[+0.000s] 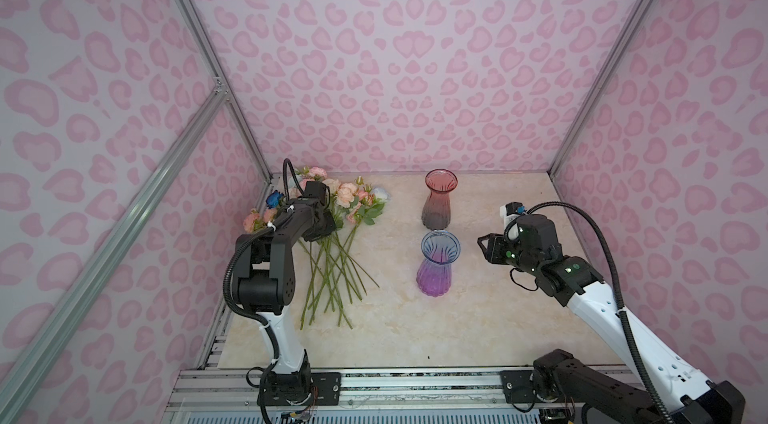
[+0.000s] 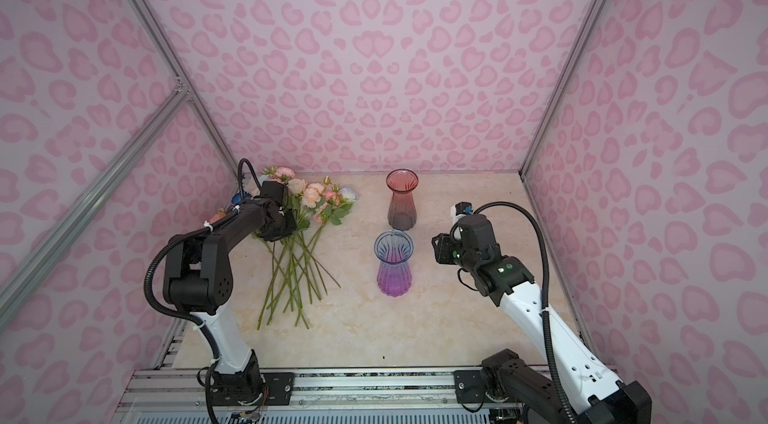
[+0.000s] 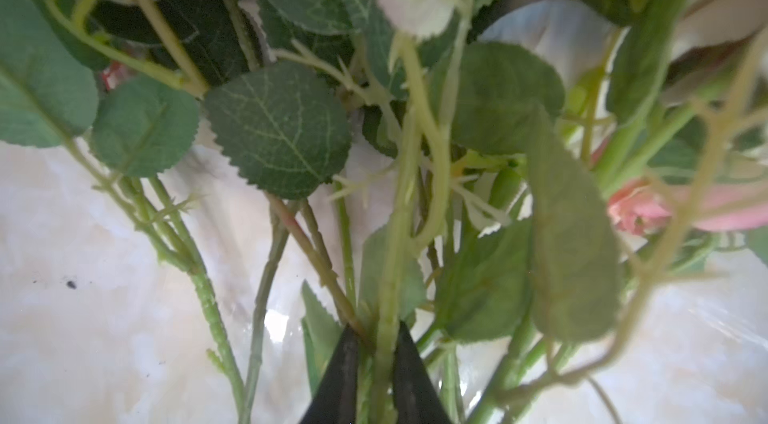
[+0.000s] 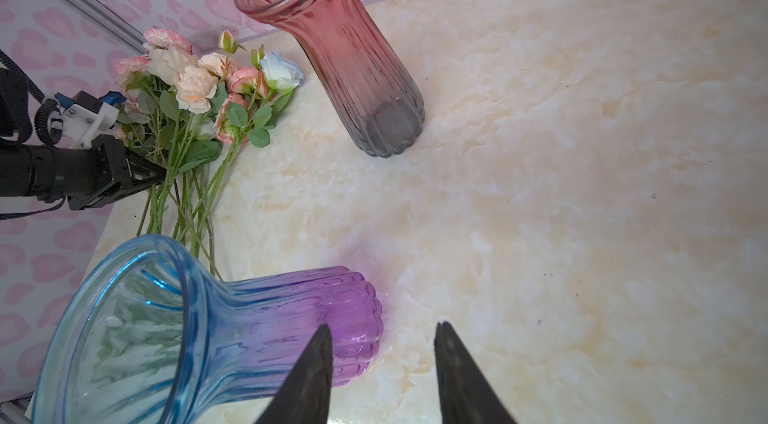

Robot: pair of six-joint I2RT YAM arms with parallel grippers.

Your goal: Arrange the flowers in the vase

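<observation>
The flowers [image 1: 345, 197] lie in a bunch on the left of the marble table, blooms toward the back wall and stems [image 1: 332, 272] fanned toward the front. They also show in the other top view [image 2: 311, 195] and the right wrist view [image 4: 195, 85]. My left gripper [image 3: 376, 328] is down among the leaves, shut on more than one stem [image 3: 390, 268]. From above, its wrist hides the fingers. A blue-to-purple glass vase [image 1: 436, 272] stands mid-table, with a red-to-grey vase [image 1: 438, 203] behind it. My right gripper [image 4: 380, 326] hangs open and empty just right of the purple vase [image 4: 266, 318].
A deep blue bloom [image 1: 274, 198] lies at the left edge of the bunch by the side wall. Pink patterned walls and aluminium posts [image 1: 249, 143] close in three sides. A metal rail [image 1: 415, 384] with both arm bases runs along the front. Bare marble [image 1: 457, 330] spreads front and right.
</observation>
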